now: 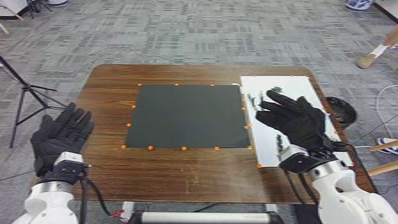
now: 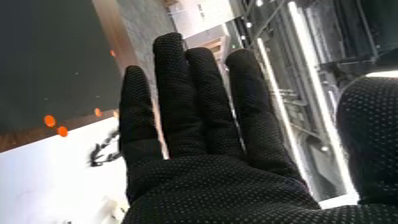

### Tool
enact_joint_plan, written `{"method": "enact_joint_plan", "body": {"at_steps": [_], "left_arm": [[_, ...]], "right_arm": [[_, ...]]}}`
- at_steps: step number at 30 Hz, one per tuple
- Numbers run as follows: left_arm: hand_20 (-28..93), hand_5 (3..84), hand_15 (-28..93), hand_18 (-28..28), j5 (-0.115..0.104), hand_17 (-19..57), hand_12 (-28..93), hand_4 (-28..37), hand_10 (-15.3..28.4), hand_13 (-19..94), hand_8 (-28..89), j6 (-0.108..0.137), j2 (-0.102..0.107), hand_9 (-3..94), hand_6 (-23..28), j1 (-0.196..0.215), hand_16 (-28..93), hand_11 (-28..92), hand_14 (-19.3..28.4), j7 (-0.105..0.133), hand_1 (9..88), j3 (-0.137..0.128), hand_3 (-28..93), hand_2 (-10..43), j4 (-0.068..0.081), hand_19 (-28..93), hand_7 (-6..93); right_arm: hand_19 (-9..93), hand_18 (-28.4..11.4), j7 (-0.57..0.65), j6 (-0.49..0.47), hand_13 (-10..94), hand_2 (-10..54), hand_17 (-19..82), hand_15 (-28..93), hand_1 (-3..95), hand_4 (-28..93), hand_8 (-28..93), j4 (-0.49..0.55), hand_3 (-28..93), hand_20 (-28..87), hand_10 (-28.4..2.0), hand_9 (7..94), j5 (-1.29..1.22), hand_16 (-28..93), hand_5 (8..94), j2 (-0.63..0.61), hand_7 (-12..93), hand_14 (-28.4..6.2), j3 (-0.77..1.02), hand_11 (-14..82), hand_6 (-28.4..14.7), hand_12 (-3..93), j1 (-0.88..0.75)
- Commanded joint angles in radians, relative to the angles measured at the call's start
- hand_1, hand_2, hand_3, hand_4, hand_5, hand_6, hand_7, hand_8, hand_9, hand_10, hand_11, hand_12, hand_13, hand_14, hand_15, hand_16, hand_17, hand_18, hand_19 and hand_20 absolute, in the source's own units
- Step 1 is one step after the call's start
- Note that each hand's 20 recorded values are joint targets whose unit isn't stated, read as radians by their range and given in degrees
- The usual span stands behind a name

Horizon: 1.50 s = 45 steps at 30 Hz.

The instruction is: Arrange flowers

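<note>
Hovering over the white board (image 1: 293,83) on the right of the table (image 1: 178,172), my right hand (image 1: 298,125) is open and empty. In the wrist view I note its fingers (image 2: 169,100) extended, straight, with slight gaps between them, and its thumb (image 2: 371,130) standing well apart.

The task's flowers are laid on the board, mostly hidden by my right hand. I record one (image 1: 275,90) toward the far end, just beyond the fingertips, and black writing by the board's left edge and nearer me, just left of the wrist. The wrist view shows black writing on the white surface.

My left hand (image 1: 60,137) is at the table's left edge, its fingers straight and close together, grasping nothing. I cannot tell whether it touches the wood.

A black mat (image 1: 187,115) lies flat in the middle of the table, left of the board, with orange markers (image 1: 129,124) along its edges. A tripod (image 1: 27,95) stands on the floor to the left, and a dark round object (image 1: 343,112) sits just beyond the table's right edge.
</note>
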State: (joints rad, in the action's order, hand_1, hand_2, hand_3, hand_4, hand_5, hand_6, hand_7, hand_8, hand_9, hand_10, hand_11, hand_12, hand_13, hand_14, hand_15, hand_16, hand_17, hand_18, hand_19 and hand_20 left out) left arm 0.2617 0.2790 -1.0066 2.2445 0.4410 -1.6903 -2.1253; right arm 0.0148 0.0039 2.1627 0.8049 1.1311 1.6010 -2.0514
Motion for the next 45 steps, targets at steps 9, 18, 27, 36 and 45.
{"method": "enact_joint_plan", "body": {"at_steps": [9,18,27,36,45], "left_arm": [[12,43.2,33,12.0,0.002,-5.4,9,-28.3,14.8,27,-10,0.000,0.001,36.6,7.2,0.009,-5,22,14.7,-0.004,22.7,0.003,71,16.1,-0.004,26,12.7],[12,43.2,33,11.9,-0.011,-5.4,9,-28.3,14.8,27,-10,0.010,0.001,36.5,7.1,0.024,-5,22,14.7,0.027,22.5,-0.033,72,16.0,-0.011,26,12.8],[12,40.8,31,11.8,0.081,-5.8,9,-28.3,14.2,26,-10,-0.044,0.008,34.5,6.4,0.087,-5,21,14.4,-0.042,22.6,-0.160,70,16.1,-0.012,25,11.6],[12,41.1,30,11.8,0.047,-5.9,9,-28.3,14.3,26,-9,-0.015,0.021,34.5,6.4,0.111,-4,21,14.6,-0.004,22.5,-0.175,70,15.9,-0.020,25,11.4],[12,41.7,31,11.8,0.023,-5.8,9,-28.3,14.5,26,-9,-0.002,0.024,35.2,6.6,0.123,-4,21,14.7,0.015,22.5,-0.176,70,16.0,-0.025,25,11.8]], "right_arm": [[50,-19.2,0.032,0.158,47,-9.5,15,54,40.1,-28,-11,0.043,47,20,-14.8,49.7,0.801,18,47.6,-0.077,14,-10.7,-0.062,15.3,-4.7,16.3,0.015],[61,-20.5,0.255,0.232,38,-9.5,16,72,36.6,-28,-14,0.067,55,25,-16.2,42.5,1.469,32,50.2,-0.149,32,-15.7,-0.121,51.0,-3.8,37.6,-0.002],[67,-24.0,0.640,-0.028,40,-9.5,17,77,23.4,-28,-21,0.119,72,33,-21.3,40.5,1.613,43,49.0,-0.186,54,-21.1,-0.194,61.6,-7.6,55.1,0.071],[71,-28.2,0.811,-0.121,39,-9.5,16,78,25.3,-28,-22,0.081,71,34,-26.0,39.6,1.764,43,47.5,-0.202,58,-25.6,-0.269,61.4,-11.0,56.4,0.113],[73,-28.4,0.883,-0.271,40,-9.5,18,80,24.8,-28,-21,-0.002,68,38,-27.5,41.5,1.683,44,47.8,-0.223,67,-27.6,-0.332,62.6,-13.2,56.8,0.212]]}}
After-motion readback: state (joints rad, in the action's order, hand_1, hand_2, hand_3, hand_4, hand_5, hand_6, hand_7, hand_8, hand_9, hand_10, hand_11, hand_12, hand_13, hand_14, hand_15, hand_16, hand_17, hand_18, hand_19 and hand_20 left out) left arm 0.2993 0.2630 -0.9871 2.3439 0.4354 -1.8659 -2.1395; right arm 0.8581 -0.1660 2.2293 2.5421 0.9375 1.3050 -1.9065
